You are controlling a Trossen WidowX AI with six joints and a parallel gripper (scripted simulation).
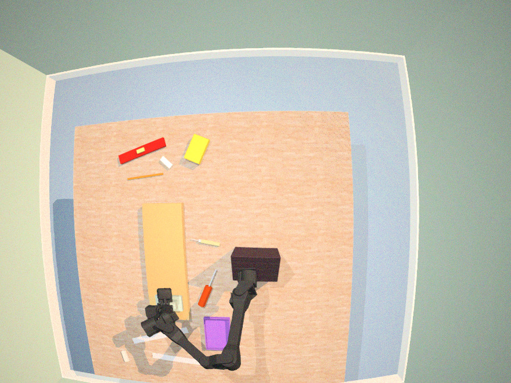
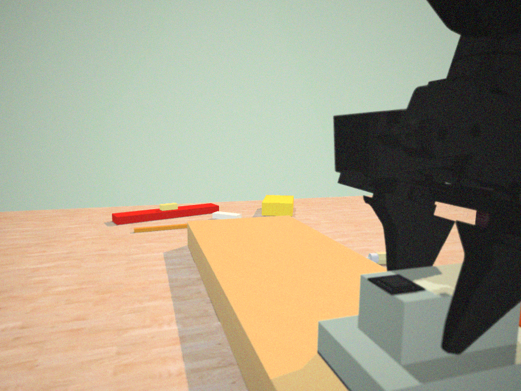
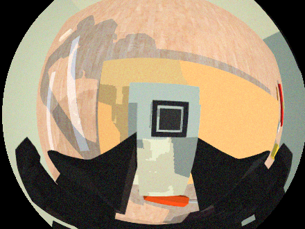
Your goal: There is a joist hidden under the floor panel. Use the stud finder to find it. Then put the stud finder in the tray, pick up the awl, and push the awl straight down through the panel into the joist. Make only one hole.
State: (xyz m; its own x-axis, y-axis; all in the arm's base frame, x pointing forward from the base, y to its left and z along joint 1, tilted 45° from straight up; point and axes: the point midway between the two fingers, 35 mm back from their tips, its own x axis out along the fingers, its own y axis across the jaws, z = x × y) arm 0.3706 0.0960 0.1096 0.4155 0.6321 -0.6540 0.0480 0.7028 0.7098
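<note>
My black pincer (image 2: 424, 309) clamps the pale grey block-shaped stud finder (image 2: 393, 321) at the near end of the long orange floor panel (image 2: 269, 269). Its square indicator window (image 3: 169, 119) reads dark, so I risk overrunning the panel's edge and losing the joist's position.

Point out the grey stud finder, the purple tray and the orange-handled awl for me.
Grey stud finder (image 2: 380, 313): exterior view, front face of its raised block.
Purple tray (image 1: 216, 333): top view, its flat floor.
Orange-handled awl (image 1: 203, 296): top view, middle of the handle.

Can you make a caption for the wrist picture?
Gripper holding the grey stud finder, its window dark, on the orange panel.
</note>
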